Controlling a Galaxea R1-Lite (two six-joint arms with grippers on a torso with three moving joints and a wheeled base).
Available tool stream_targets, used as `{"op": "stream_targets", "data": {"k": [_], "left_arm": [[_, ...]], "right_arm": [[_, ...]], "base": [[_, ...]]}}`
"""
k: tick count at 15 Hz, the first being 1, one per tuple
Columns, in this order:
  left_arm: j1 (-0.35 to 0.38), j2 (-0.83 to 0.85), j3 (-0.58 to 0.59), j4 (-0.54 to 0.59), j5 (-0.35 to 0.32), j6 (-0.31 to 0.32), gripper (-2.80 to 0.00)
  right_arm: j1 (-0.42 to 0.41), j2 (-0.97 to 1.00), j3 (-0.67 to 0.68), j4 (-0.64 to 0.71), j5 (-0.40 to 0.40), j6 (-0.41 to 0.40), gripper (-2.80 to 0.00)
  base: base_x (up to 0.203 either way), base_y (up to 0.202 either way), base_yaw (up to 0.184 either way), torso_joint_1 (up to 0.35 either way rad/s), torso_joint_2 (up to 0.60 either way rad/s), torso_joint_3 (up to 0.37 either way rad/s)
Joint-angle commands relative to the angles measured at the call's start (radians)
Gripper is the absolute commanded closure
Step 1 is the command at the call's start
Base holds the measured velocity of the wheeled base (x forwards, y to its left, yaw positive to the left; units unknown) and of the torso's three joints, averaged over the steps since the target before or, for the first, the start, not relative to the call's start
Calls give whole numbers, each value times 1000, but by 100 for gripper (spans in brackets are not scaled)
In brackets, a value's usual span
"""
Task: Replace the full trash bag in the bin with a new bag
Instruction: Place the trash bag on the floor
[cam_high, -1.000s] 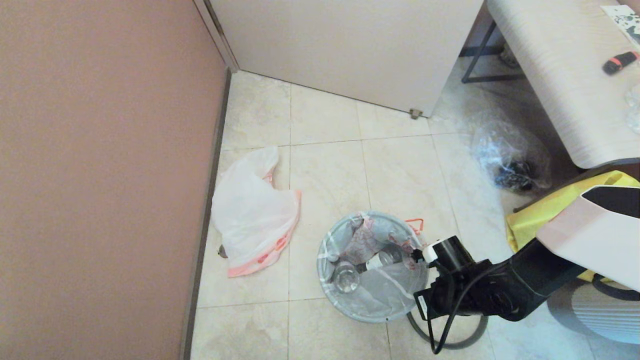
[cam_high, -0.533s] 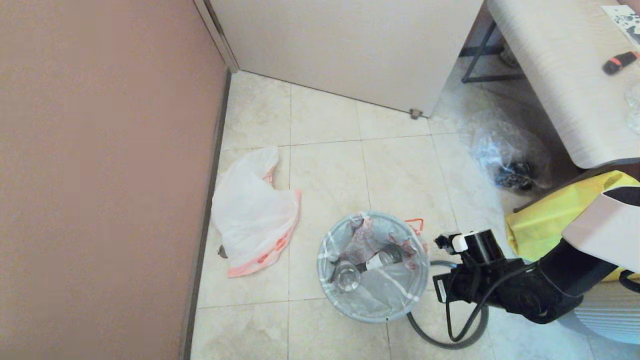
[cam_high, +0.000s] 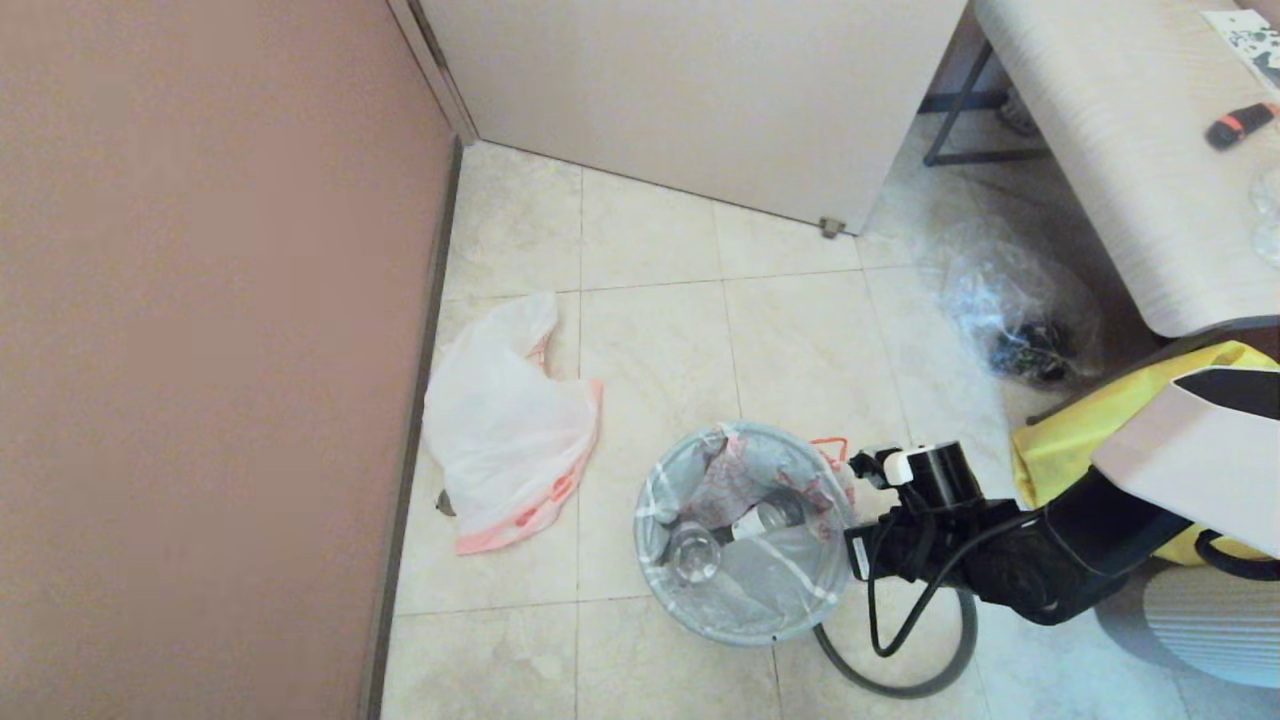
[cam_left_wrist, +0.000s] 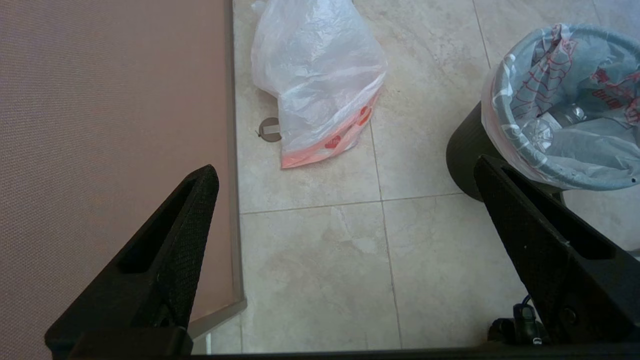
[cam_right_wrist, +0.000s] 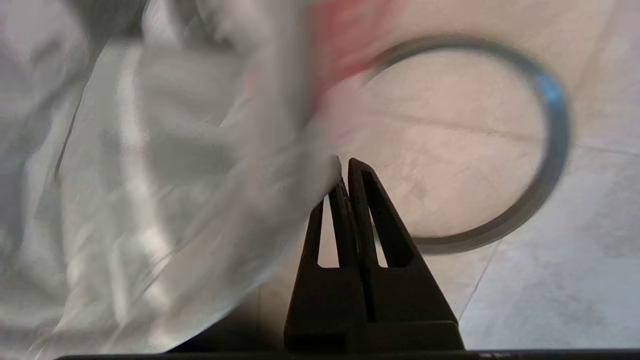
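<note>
Head view: noted the bin (cam_left_wrist: 462, 150) standing mid-floor on pale, glossy stone tiles (cam_high: 800, 340), well apart from the pink wall (cam_high: 200, 300) on the left. Saw a round black smooth pail, its mouth wrapped by the full trash bag (cam_high: 745, 530) still seated inside. Recorded thin translucent white film, red print, crumpled scraps and a clear bottle within. Found open tile ahead of the bin, up to the pale door panel (cam_high: 700, 90).

Logged the new bag (cam_high: 505, 440) lying limp and flat by the wall's skirting, pink-red band toward the bin, a clear strip of tile between the two. Spotted the thin grey hoop (cam_high: 900, 685) flat on the floor just beside the bin, partly under the right arm. Noted tighter room on the right: clear crinkly bag (cam_high: 1020, 320), yellow fabric bag (cam_high: 1080, 440), table edge (cam_high: 1100, 150).

Right wrist view: found the right gripper (cam_right_wrist: 345, 167) closed, black tapered fingers pressed together, tips touching the bag's film at the bin's right side; could not tell whether any film sat pinched.

Left wrist view: found the left gripper (cam_left_wrist: 345, 165) spread wide, holding nothing, parked above the floor.
</note>
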Motion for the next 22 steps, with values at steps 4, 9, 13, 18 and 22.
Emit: {"op": "stream_targets", "data": {"k": [4,9,13,18,22], "left_arm": [[0,1,0,0,0,0,-280],[0,1,0,0,0,1,-280],[0,1,0,0,0,1,-280],[0,1,0,0,0,0,-280],[0,1,0,0,0,0,-280]], "right_arm": [[128,22,60,-3,-24,34,0],[14,-3,58,-5,-24,55,0],[-144,-11,-37,-3,31,-30,0],[-152,52,-190,31,45,-42,0],[-151,70,-223,41,45,-40,-280]], "base": [[0,0,0,0,0,0],[0,0,0,0,0,0],[0,0,0,0,0,0],[0,0,0,0,0,0],[0,0,0,0,0,0]]}}
